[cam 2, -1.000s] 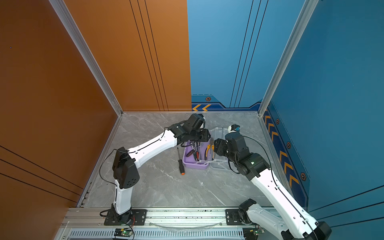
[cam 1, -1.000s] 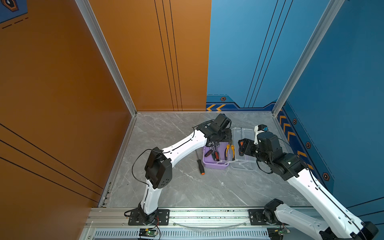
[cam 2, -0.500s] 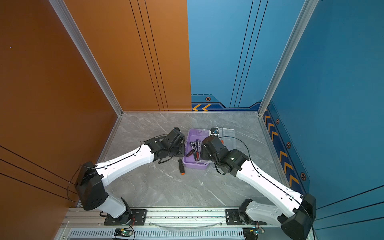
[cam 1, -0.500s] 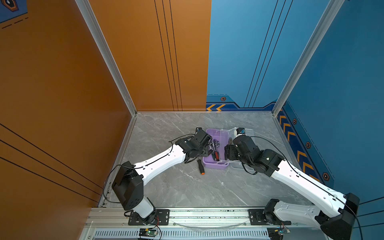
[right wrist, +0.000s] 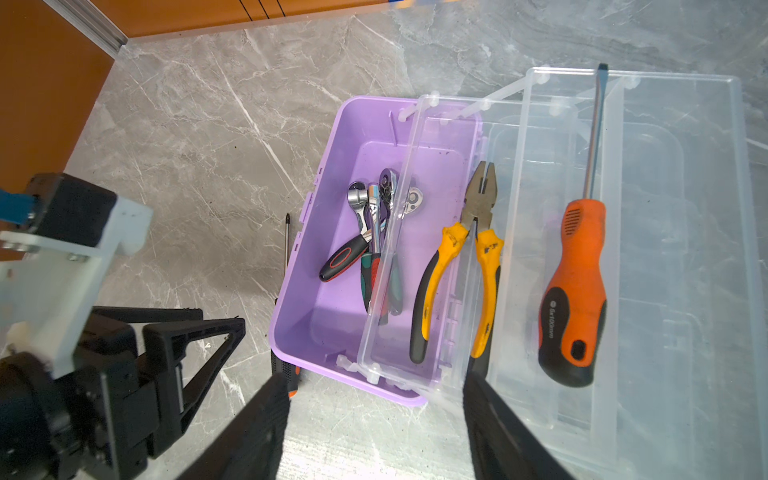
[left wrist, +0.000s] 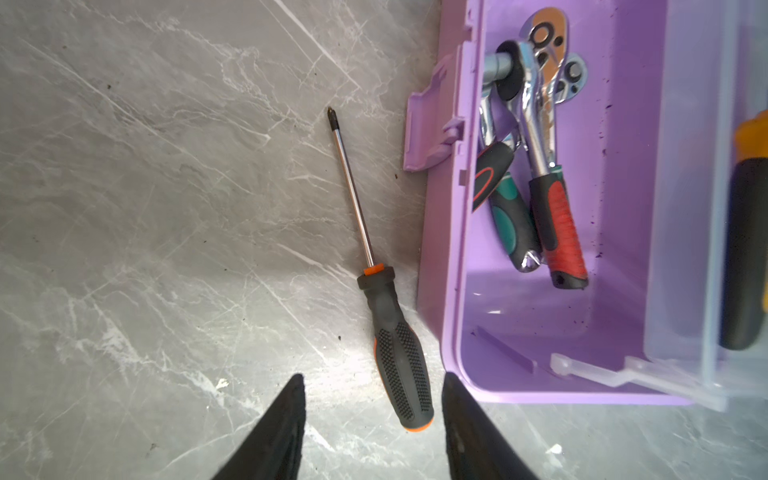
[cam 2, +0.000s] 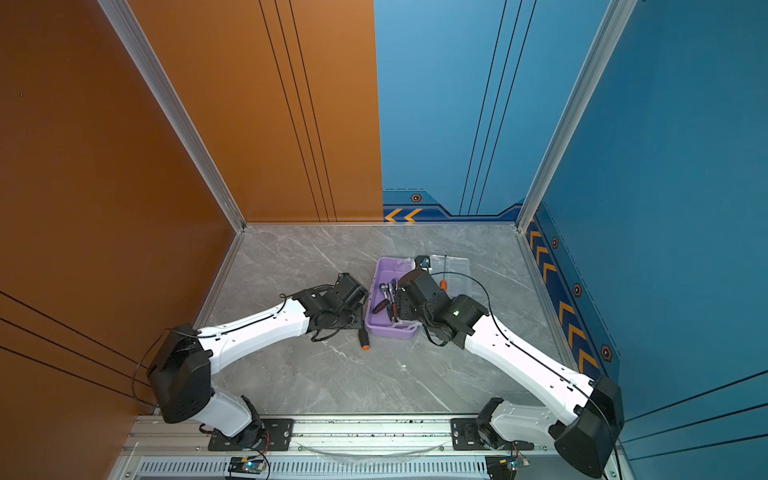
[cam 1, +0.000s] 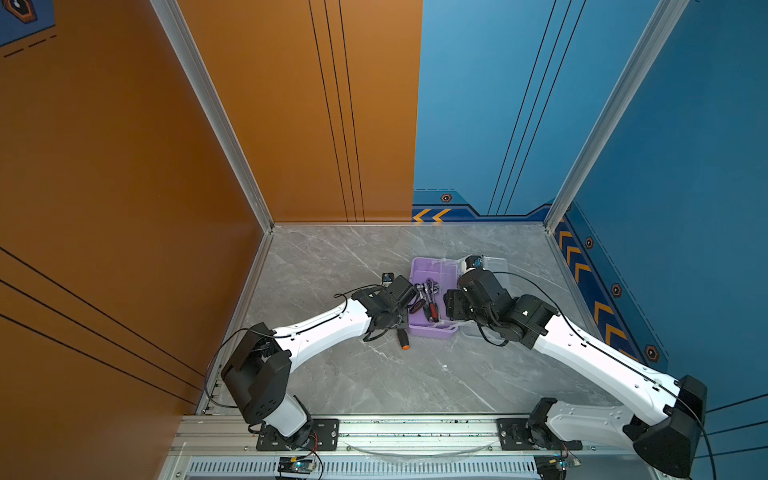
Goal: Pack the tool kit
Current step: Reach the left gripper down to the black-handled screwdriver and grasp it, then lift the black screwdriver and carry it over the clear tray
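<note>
Half-open and empty, the left gripper (left wrist: 372, 376) hovers at the butt of the black-and-orange screwdriver (left wrist: 395, 353), which lies on the table (left wrist: 166, 208) just ahead between its jaws, shaft pointing away, alongside the purple case (left wrist: 440, 257).

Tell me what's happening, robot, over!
Left gripper open, empty, above black-orange screwdriver. Right gripper open, empty, above lilac case. Screwdriver on table, unpacked; case wall close beside it.
</note>
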`<state>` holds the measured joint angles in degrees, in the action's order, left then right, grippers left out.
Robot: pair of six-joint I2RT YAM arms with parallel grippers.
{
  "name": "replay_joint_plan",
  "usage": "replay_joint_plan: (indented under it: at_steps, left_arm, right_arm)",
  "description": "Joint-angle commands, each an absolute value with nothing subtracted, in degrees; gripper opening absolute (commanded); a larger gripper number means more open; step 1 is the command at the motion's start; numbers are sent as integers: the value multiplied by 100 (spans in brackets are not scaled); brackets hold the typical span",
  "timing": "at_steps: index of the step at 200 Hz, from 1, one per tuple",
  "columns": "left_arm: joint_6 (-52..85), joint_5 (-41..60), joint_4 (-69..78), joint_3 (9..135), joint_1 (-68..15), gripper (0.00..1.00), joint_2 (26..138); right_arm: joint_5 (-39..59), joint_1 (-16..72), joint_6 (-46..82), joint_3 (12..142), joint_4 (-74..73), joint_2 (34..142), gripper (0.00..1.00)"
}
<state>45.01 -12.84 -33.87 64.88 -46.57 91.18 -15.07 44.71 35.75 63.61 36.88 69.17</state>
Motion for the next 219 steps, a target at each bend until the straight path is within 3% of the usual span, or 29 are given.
replay_joint_plan:
  at_steps: [1,162,191,219]
  left_arm:
    - [4630,-1203,-3301,6450,-4666,53,9483]
    - [4518,-861,-2779,6680,-4497,45,10690]
    - [4474,-821,-2748,6706,-4454,38,10797]
    - [4460,-721,-2713,6689,-4368,18,10872]
  right_arm:
    - [-1470,4408,3453,6438,3630,6777,69]
    - [-1134,4069,3498,6179,3472,6644,68]
    - [-1125,4061,3487,6161,3472,6585,68]
    - [-1082,4061,3488,6164,3472,6583,68]
